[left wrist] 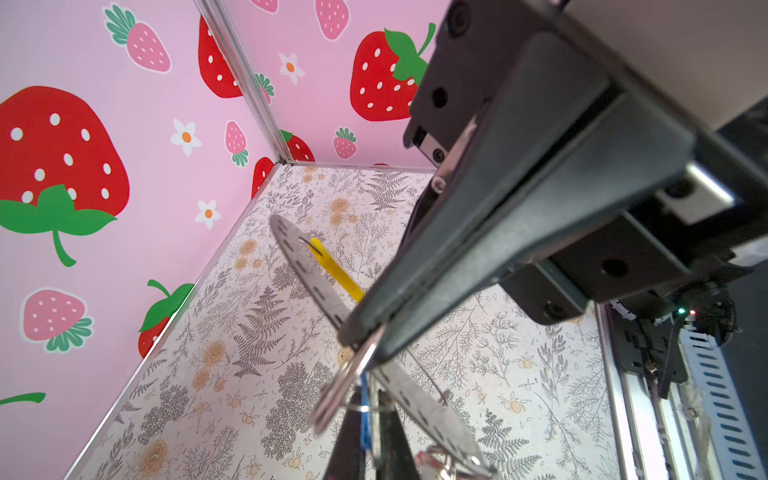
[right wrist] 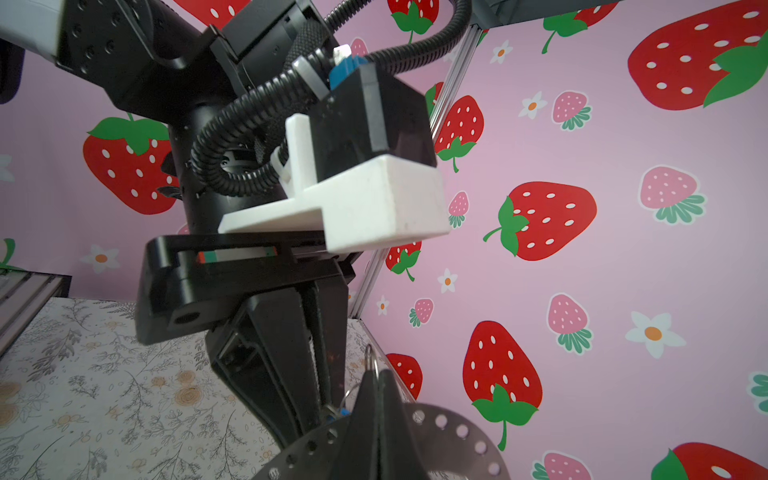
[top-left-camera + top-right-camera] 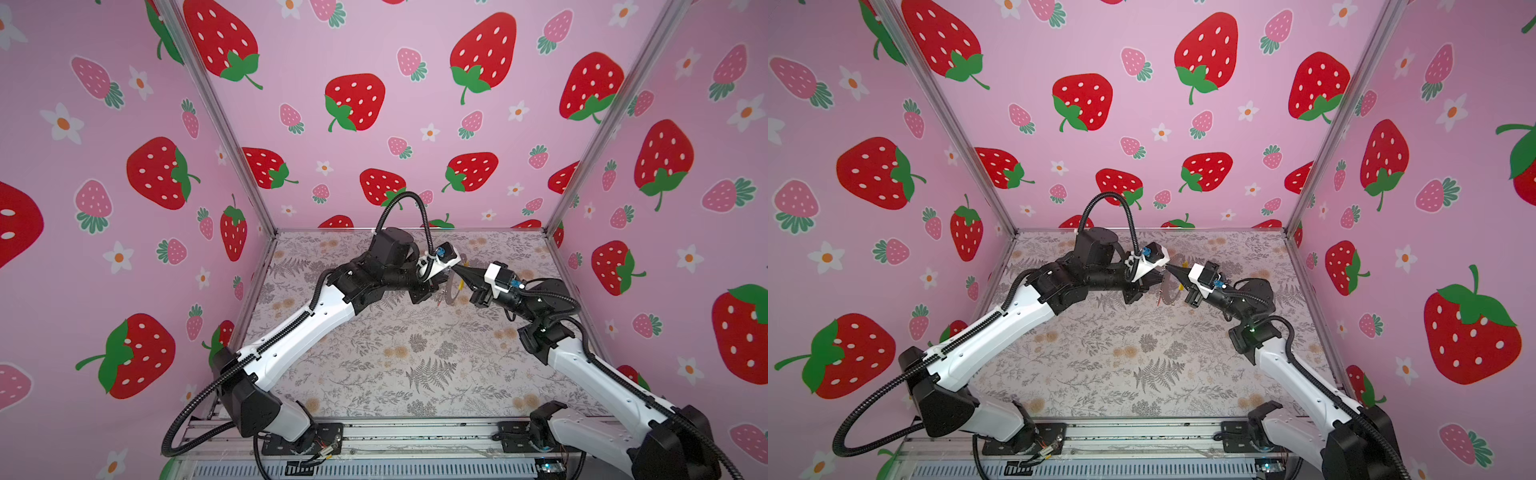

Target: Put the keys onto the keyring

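Note:
The keyring [image 1: 309, 270], a thin grey perforated hoop with a yellow tag [image 1: 336, 270], is held off the table at the back. My right gripper [image 2: 374, 372] is shut across its rim [image 2: 457, 428], and a small wire ring [image 2: 371, 360] pokes out past its tips. My left gripper [image 1: 368, 440] comes down beside it, shut on the blue tag [image 1: 365, 399] of one key. A red-tagged key [image 3: 439, 298] hangs at the hoop's low end, blurred. Both top views show the two grippers [image 3: 456, 269] [image 3: 1160, 277] tip to tip at the hoop [image 3: 1170, 293].
The floral table surface [image 3: 395, 353] lies below, walled by pink strawberry panels on three sides. Metal corner posts [image 3: 557, 224] stand at the back corners. An aluminium rail [image 3: 415, 432] with both arm bases runs along the front edge.

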